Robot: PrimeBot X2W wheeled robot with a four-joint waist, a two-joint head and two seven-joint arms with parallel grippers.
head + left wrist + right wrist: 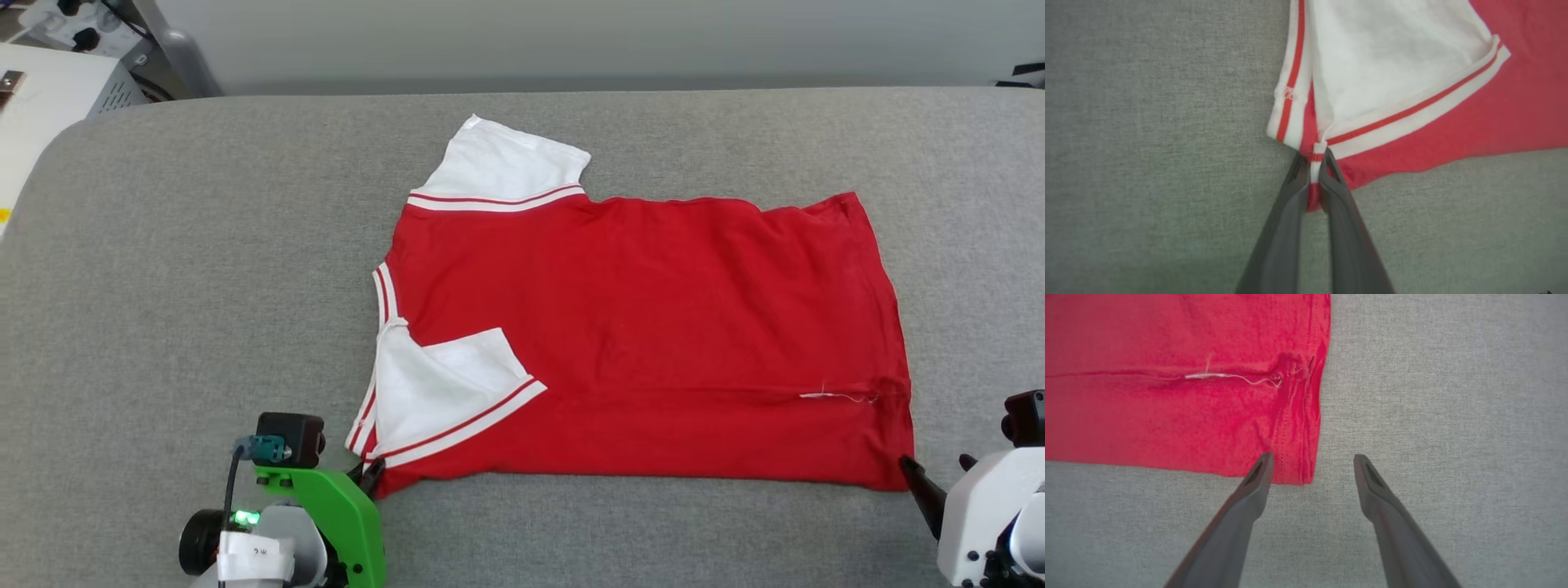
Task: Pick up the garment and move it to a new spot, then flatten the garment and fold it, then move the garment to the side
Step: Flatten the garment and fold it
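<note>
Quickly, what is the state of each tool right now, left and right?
Left tool: closed on a corner of the red jersey T-shirt with white sleeves.
Right tool: open, holding nothing.

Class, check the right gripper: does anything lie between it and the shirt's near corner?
Nothing visible does. The open right gripper straddles the corner of the shirt, with one fingertip at the fabric's edge and the other over the bare grey surface.
</note>
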